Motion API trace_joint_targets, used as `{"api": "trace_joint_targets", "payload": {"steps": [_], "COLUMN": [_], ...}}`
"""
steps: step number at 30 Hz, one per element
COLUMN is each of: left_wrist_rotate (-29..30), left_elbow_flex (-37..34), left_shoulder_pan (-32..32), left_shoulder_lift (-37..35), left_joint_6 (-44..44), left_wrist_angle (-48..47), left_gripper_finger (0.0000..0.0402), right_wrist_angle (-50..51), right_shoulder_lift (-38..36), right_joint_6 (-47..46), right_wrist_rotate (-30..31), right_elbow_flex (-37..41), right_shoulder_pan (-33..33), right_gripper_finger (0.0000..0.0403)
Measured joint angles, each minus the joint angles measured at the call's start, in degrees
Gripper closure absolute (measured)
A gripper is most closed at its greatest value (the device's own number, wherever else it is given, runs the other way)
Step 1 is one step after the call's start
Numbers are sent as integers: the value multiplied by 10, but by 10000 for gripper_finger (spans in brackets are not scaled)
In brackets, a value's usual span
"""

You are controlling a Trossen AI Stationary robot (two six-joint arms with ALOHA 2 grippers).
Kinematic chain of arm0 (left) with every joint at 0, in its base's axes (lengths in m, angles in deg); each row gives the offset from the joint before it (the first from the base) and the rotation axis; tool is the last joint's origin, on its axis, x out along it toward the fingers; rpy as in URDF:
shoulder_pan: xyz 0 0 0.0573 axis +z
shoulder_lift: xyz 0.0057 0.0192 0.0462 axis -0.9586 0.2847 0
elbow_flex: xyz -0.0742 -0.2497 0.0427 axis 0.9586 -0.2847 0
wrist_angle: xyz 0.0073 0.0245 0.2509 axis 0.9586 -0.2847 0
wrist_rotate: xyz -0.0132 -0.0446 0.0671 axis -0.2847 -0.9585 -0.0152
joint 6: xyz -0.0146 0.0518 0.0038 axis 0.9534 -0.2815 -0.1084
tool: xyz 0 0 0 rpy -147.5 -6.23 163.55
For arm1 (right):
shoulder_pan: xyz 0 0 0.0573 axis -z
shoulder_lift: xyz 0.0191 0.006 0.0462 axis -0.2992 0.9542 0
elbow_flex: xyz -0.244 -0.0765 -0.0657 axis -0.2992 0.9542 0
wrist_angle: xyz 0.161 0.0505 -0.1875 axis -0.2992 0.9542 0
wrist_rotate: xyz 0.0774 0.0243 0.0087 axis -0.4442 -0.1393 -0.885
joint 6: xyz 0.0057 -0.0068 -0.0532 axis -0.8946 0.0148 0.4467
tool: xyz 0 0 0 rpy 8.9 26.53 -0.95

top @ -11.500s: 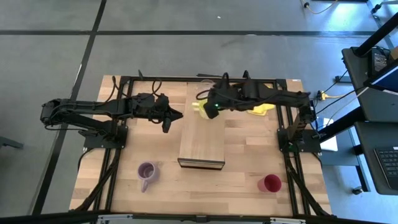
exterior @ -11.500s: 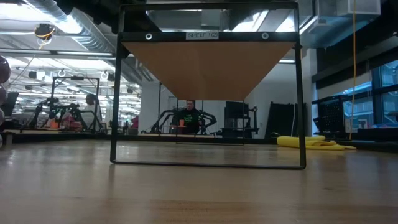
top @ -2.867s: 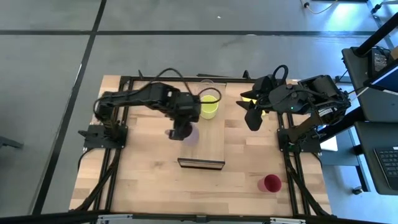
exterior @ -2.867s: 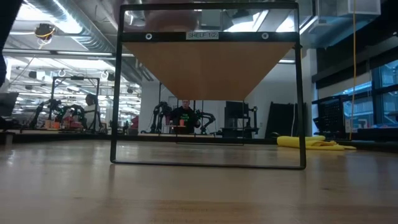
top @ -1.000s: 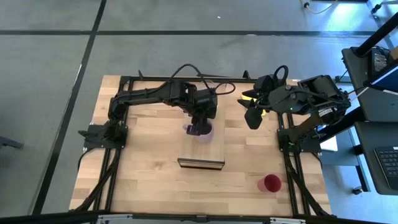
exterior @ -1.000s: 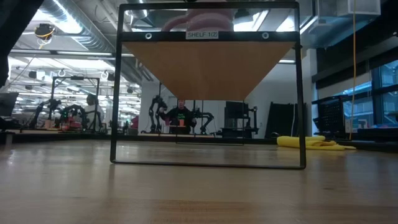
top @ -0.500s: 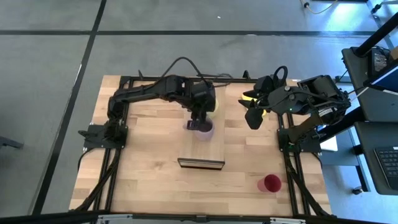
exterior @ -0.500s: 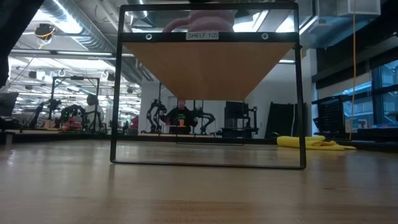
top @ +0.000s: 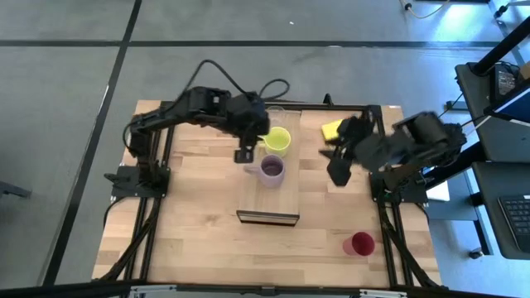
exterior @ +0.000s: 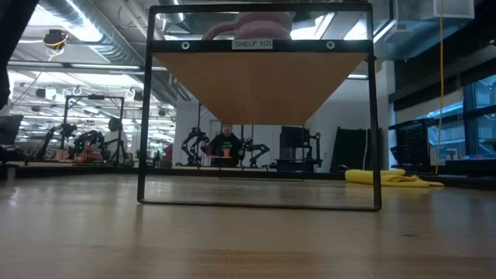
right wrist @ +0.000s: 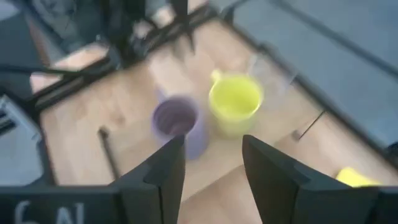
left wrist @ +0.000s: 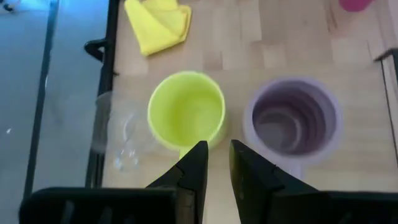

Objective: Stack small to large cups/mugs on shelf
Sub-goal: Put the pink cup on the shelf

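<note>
On the shelf (top: 269, 194), the purple mug (top: 272, 170) now stands released; left gripper (top: 243, 155) withdrawn with jaws slightly apart, empty; right gripper (top: 339, 171) open; red cup (top: 360, 243) remains.

Red cup (left wrist: 356, 4) cut off at left wrist view's edge

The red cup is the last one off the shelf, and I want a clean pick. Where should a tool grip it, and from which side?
The red cup stands upright, mouth up, alone near the table's front right corner, with no handle showing. Probably best from straight above, one finger inside the rim and one outside, pinching the wall. The right tool is nearer.
</note>
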Motion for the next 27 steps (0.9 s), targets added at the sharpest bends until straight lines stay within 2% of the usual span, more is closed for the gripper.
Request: {"api": "trace_joint_targets", "payload": {"steps": [7,10,12,15,20,24,27], "left_wrist_rotate": [-37,-74,-99,-116,-118,-115,-114], "left_elbow_flex": [0,1,1,0,0,0,0], "left_shoulder_pan": [0,-2,-2,-2,-2,-2,-1], "left_shoulder_lift": [-45,-71,-83,-96,-110,-110,-110], "left_joint_6": [17,16,14,13,13,9,-5], "left_wrist_angle": [-78,-77,-76,-75,-75,-75,-76], "left_gripper_finger": [341,341,341,341,341,341,341], "right_wrist_angle": [1,0,0,2,1,-3,-45], "right_shoulder_lift": [-1,-5,-17,-41,-63,-59,-53], "right_joint_6": [-134,-211,-280,-403,-631,-774,-793], "right_wrist_rotate": [-26,-73,-96,-100,-108,-193,-255], "right_elbow_flex": [116,180,230,292,347,383,420], "right_shoulder_pan": [-69,-97,-120,-173,-272,-331,-347], "right_gripper_finger": [242,243,249,266,292,284,264]}}
